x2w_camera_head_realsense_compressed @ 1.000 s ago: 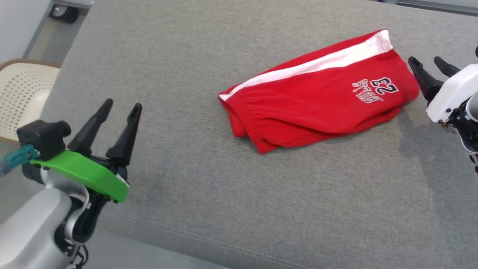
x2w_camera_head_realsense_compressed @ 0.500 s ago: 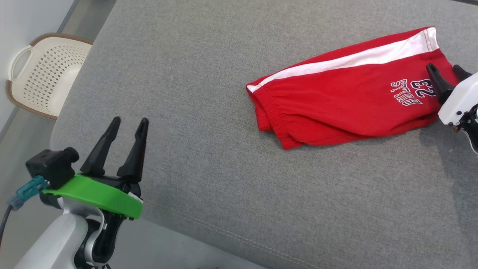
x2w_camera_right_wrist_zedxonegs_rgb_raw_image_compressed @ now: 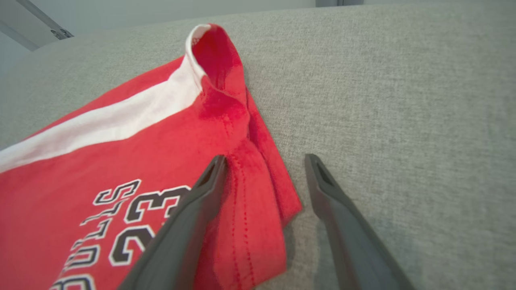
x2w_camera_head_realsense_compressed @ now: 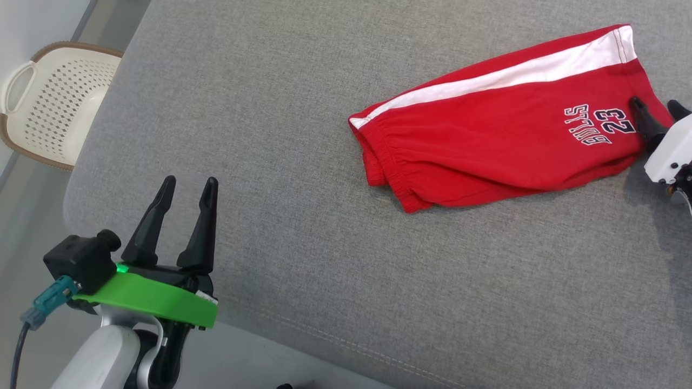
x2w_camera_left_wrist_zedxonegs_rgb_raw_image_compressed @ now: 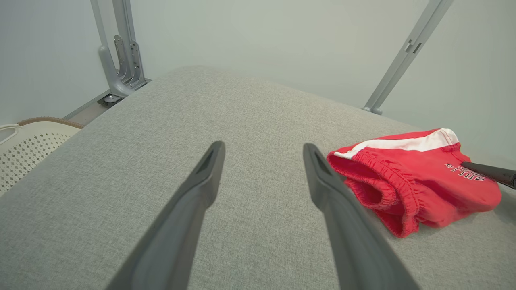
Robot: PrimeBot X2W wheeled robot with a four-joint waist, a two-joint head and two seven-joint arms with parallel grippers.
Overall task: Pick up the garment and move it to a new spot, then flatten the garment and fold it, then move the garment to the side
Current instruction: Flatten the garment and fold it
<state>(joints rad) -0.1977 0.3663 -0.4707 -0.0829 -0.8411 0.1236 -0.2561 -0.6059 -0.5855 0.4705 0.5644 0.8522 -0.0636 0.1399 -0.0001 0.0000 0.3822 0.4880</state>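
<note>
Basket: we open at the far left with a cream basket point(x2w_camera_head_realsense_compressed: 54, 102), off the grey cushion point(x2w_camera_head_realsense_compressed: 324, 281) and well left of the red shorts point(x2w_camera_head_realsense_compressed: 497, 140).
Left gripper: here's our left gripper point(x2w_camera_head_realsense_compressed: 190, 183), fingers spread wide with nothing between them, hovering well left of the shorts' waistband point(x2w_camera_left_wrist_zedxonegs_rgb_raw_image_compressed: 375, 177).
Shorts: they lie on the cushion, doubled over so one leg rests on the other. The waistband end is to the left, the white stripe point(x2w_camera_head_realsense_compressed: 503, 81) runs along the far edge, and the lettering point(x2w_camera_head_realsense_compressed: 597, 125) is face up near the right end. Mostly flat, with a few soft ripples.
Right gripper: and at the shorts' right end, our right gripper point(x2w_camera_head_realsense_compressed: 655, 102), jaws wide. One finger is over the red cloth, the other over bare cushion, with the hem point(x2w_camera_right_wrist_zedxonegs_rgb_raw_image_compressed: 258, 193) between them. Nothing pinched that we can see.
Progress: a tight call. Shorts doubled over like this fit a garment waiting to be lifted to a new spot, and equally one already folded and due for the shift aside. We can't separate the two from here.
</note>
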